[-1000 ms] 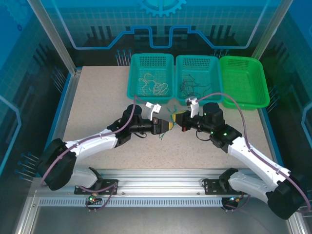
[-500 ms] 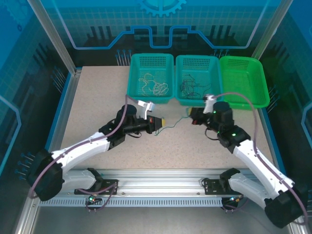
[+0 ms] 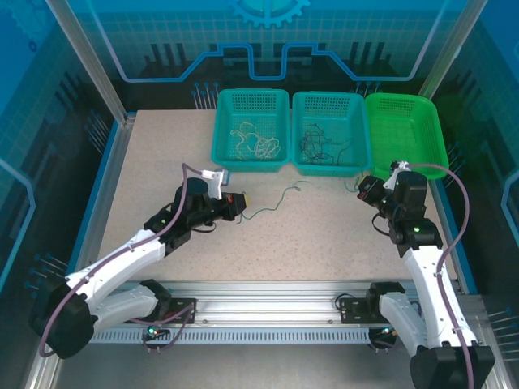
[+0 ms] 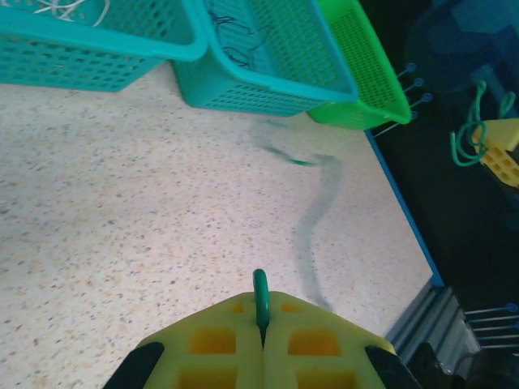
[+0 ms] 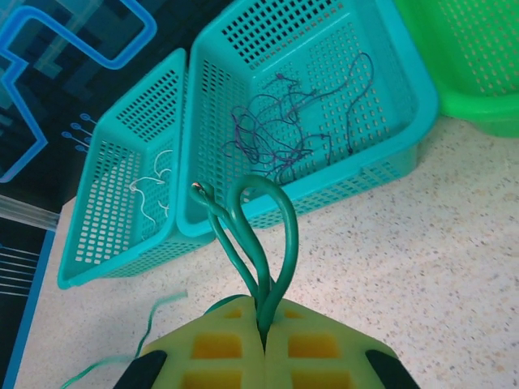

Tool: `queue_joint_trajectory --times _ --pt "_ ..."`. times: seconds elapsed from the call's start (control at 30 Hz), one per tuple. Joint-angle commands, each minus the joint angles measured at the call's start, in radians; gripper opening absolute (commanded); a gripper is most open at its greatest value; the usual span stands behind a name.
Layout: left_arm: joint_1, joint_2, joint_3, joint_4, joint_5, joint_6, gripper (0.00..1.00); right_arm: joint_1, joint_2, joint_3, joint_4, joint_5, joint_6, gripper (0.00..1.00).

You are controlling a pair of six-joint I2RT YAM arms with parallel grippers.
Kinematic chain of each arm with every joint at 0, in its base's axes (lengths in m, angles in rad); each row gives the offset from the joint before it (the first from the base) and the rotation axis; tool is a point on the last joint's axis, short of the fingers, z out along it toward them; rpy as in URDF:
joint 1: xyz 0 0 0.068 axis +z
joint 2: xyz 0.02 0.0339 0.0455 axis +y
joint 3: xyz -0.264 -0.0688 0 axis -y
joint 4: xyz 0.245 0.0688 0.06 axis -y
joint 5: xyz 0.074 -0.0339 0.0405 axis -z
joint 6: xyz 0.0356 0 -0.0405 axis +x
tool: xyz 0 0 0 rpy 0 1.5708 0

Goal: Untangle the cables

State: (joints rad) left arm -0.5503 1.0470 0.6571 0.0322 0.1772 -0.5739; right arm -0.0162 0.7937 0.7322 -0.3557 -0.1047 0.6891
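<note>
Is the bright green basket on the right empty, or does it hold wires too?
Empty, as far as the top view shows: the green basket has a bare mesh floor, with nothing lying in it.

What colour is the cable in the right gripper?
Green; the cable shows best in the right wrist view.

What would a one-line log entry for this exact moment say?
left gripper: shut on green cable | right gripper: shut on looped green cable | purple cables: in middle teal basket
</note>
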Motion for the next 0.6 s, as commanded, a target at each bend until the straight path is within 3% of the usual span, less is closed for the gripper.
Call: queue_joint_trajectory --times 0.0,0.13,0.27,0.37,0.47,0.57 --pt "0.021 -0.04 -0.005 -0.047 -0.047 0.015 0.0 -0.025 -0.002 0.026 -0.011 -0.034 -0.002 0.0" --pt "0.02 -0.018 -0.029 0.077 0.094 0.017 0.0 -0.004 0.054 0.027 0.058 -0.229 -0.035 0.0" --pt "0.015 0.012 -0.033 0.177 0.181 0.011 0.0 0.039 0.088 0.029 0.08 -0.247 -0.044 0.0" --pt "0.011 0.023 -0.025 0.223 0.217 0.011 0.0 0.039 0.105 0.032 0.096 -0.17 0.001 0.0" --pt "0.007 0.023 -0.019 0.246 0.228 0.016 0.0 -0.023 0.162 0.055 0.123 -0.07 0.046 0.0" --pt "0.006 0.018 -0.012 0.243 0.234 0.025 0.0 -0.161 0.29 0.084 0.224 -0.098 0.112 0.0"
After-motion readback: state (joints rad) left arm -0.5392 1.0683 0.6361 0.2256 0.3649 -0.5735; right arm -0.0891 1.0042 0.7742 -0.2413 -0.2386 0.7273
